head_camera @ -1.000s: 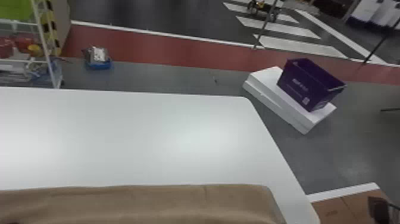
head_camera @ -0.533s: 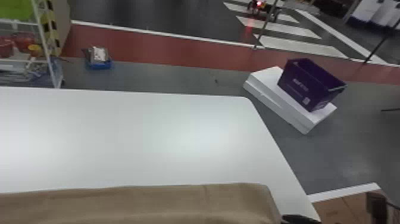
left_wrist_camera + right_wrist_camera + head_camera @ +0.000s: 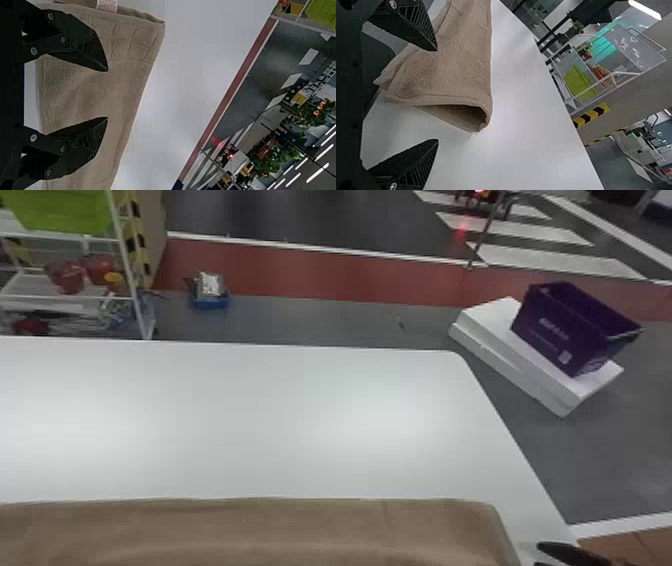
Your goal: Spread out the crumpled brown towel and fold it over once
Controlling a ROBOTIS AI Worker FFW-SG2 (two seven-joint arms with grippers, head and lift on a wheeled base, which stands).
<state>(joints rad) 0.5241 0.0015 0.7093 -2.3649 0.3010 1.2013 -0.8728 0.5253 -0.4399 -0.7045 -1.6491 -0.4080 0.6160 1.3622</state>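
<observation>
BOTH JAWS RELEASED, FLAT-LYING BROWN TERRY TOWEL (image 3: pixel 260 532) UNDER & NEAR THEM

Your L gripper (image 3: pixel 107 94), matte black w/ two ribbed, pointed fingers, has its jaws released, wide gap btwn tips. Towel lies behind both fingers & across the gap, running on past the tips to a long edge. Near one finger you've a towel corner w/ a woven check band, plus a small pale fabric tag (image 3: pixel 107 5) on the hem. Can't tell if either tip touches cloth.

Your R gripper (image 3: pixel 538 555), same black type, is just beside the towel's R end in the head view. In its wrist view the R gripper (image 3: pixel 437 95) also has jaws released, tips well apart. One finger overlaps the towel in view; the other is over the smooth white table (image 3: pixel 325 415). Towel end sits btwn & a bit past those tips, layers doubled, w/ a dark hollow in the fold. Contact there: can't tell.

Past the R jaws, off the table's R side, you've a dark purple plastic crate (image 3: pixel 560 335) tilted on flat white slabs (image 3: pixel 515 365) on the floor. Well ahead & to the L of those jaws: white wire-frame rack (image 3: pixel 127 265).
</observation>
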